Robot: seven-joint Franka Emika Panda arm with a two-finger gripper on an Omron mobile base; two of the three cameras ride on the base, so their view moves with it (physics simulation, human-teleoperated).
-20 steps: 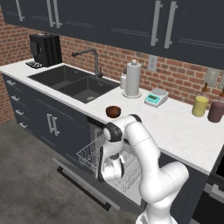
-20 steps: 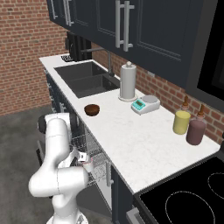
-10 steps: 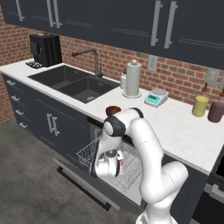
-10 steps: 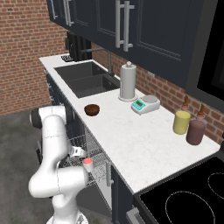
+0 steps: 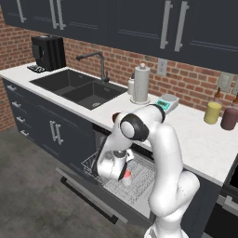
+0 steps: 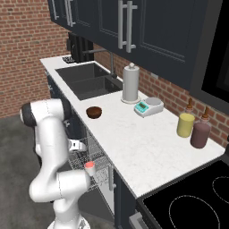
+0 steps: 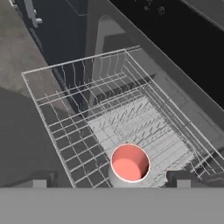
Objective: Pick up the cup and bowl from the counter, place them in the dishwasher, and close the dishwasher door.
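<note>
Left base view: arm is folded down over the open dishwasher (image 5: 118, 183), hand low above the pulled-out white wire rack (image 5: 139, 179). The cup (image 5: 126, 177) stands upright in the rack, red-pink inside showing, just beside and below the hand. The gripper (image 5: 122, 171) is mostly hidden by the hand body here, so jaw spread cannot be told from this angle. The dishwasher door (image 5: 88, 195) is dropped flat, bar handle at its front edge. The counter (image 5: 195, 139) carries a paper towel roll (image 5: 141, 84), a small scale (image 5: 167, 103), a yellow bottle (image 5: 213, 112) and a maroon bottle (image 5: 229, 118); the sink (image 5: 76, 86) is to the left.

Right base view: the bowl (image 6: 94, 112) sits on the counter (image 6: 134, 147) near its front edge, between the sink (image 6: 91, 82) and the scale (image 6: 147, 106), well apart from the cup (image 6: 90, 167). Cup is in the rack (image 6: 96, 156) below the counter edge, upright, partly behind the arm.

Hand view: looks down into the rack (image 7: 78, 109). Cup (image 7: 129, 164) stands on the rack floor close to the near wire wall, open mouth up. The two fingertips (image 7: 177, 177) sit far apart at the bottom edge, one either side of the cup, not touching it. Jaws spread wide, nothing held.
</note>
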